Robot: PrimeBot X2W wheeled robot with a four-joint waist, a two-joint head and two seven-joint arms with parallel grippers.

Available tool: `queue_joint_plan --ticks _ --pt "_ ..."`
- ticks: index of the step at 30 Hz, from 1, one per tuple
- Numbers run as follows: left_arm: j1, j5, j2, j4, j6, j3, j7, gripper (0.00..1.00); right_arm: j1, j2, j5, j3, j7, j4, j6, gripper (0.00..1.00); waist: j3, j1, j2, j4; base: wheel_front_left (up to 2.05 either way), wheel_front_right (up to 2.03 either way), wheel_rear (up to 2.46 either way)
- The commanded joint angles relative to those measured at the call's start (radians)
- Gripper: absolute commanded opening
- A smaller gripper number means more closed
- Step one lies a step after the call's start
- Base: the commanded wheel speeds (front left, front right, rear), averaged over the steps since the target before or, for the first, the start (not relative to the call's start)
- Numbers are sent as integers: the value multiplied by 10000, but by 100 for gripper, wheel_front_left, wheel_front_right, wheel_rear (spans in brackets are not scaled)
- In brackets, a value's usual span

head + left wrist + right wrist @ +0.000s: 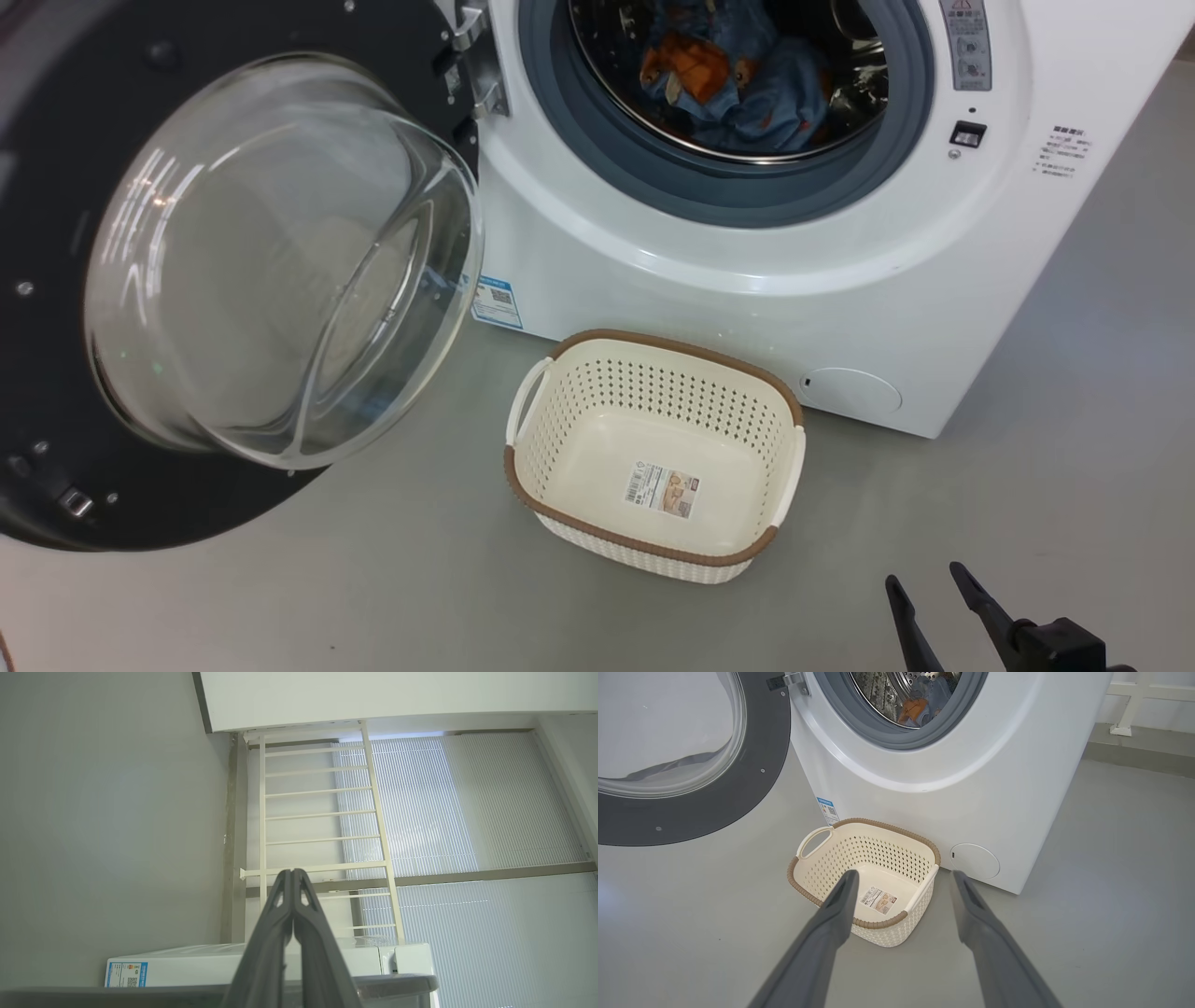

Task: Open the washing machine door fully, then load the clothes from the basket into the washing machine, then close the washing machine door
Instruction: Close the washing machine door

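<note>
- the door (280,261) stands swung wide on its hinge (476,65) at the left of the machine (709,280)'s opening, with its glass bulge turned toward the basket side.
- the clothes (738,84) lie inside the drum, blue with orange prints. the basket (672,347) is empty, showing a sticker on its bottom, and stands on the floor (373,579) just before the machine's lower front.
- judged from this, loading is done and closing the door is what remains.
- right gripper (924,577): released, fingers spread with nothing between them. it is low at the robot's right, its fingers aimed at the basket (859,826), and the door (714,807) lies well apart to its left, beyond the basket.
- left gripper (293,873): clenched on nothing, fingertips pressed together, pointing past the machine (233,961) toward a window. how near it is to the door i cannot tell.
- the relation that matters: the door is on the robot's left, so the left arm looks the better placed one.
- the door is round, so it has no long axis. its plane runs out from the machine's front toward the robot, and its free edge is the part farthest from the hinge. a push there, sweeping rightward toward the opening, should shut it.
</note>
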State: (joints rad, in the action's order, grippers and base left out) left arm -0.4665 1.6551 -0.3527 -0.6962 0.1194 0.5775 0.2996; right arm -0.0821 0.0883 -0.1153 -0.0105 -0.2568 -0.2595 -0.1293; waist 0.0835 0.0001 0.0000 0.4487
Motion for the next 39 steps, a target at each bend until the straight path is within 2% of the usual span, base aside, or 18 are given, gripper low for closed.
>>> queue_joint_plan --ticks 1,16,28,39 --pt "-330 -128 -524 325 112 185 150 0 269 110 118 253 -49 252 -14 100 110 -1 0 -121 0 0 0" --pt "-184 -584 -319 631 113 -12 611 0 381 146 99 197 -49 255 -14 100 210 -1 0 -463 0 0 0" --pt "59 -916 -393 815 113 -297 841 0 393 237 118 166 -49 296 -14 100 278 -1 0 -569 0 0 0" --pt "253 -446 -449 813 113 -253 1995 0 394 269 99 126 -49 284 -14 100 284 -1 0 -605 0 0 0"
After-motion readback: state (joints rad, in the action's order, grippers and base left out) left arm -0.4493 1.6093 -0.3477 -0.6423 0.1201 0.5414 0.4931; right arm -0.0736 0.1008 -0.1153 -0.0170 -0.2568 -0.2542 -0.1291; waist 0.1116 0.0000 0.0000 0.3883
